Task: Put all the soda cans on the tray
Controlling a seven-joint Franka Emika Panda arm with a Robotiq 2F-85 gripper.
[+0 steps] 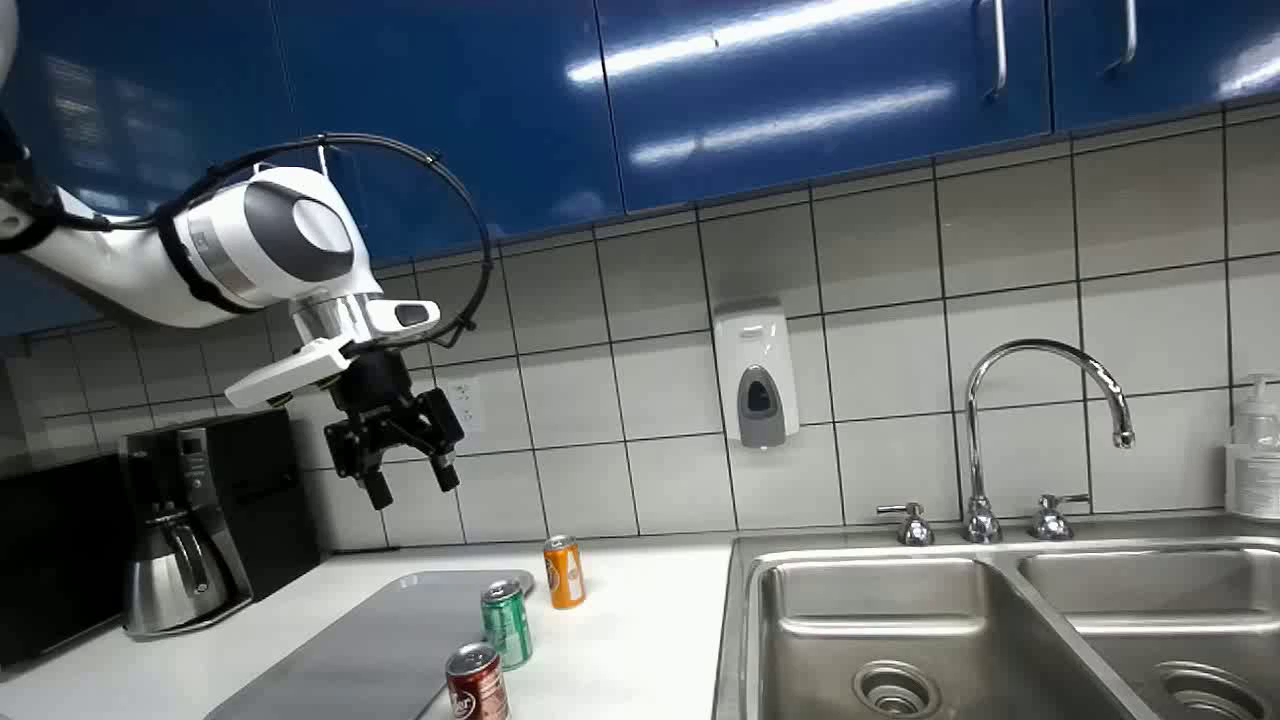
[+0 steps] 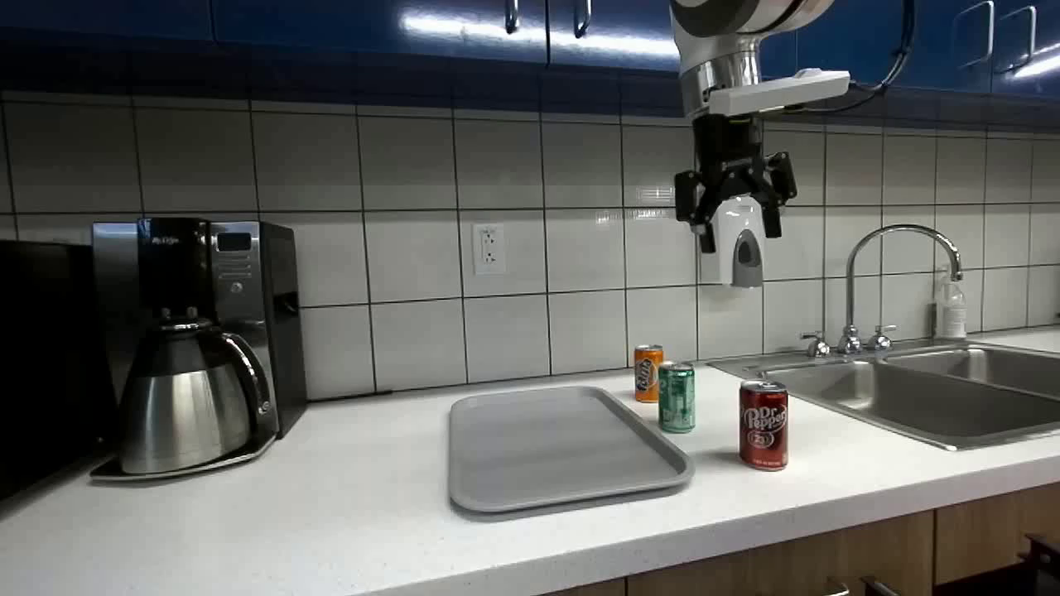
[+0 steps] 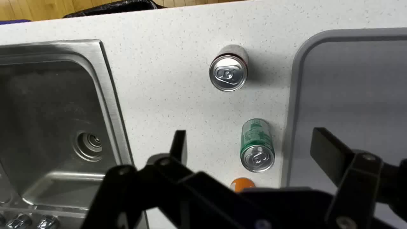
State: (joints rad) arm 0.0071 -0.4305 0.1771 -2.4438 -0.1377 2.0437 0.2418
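Behind the tray (image 2: 555, 447) I see a big pale wall (image 2: 422, 182) of square tiles. Shiny blue cupboards (image 1: 430, 90) hang way higher than the tray. The white desk (image 2: 331, 521) goes all around the tray and holds it up. A robot arm (image 1: 280, 240), mostly white, reaches in much higher than the tray. A shiny two-part sink (image 1: 870, 595) sits off to one side of the tray. On the tray's other side stands a dark coffee maker (image 2: 236, 306) with a silver pot (image 2: 186, 418). The tray is grey and flat. The tool (image 1: 413, 487) hangs at the end of the arm, well up from the tray. Its jaws are spread really wide, and it has hold of nothing. A white and grey box (image 1: 757, 375) is stuck on the wall, higher than the tray. The red soda can (image 2: 763, 426), the green soda can (image 2: 677, 397) and the orange soda can (image 2: 648, 374) all stand up straight on the desk, off the tray, on its sink side. Green is just beside the tray's long edge, orange is near its back corner by the wall, and red stands a little farther out from the tray.
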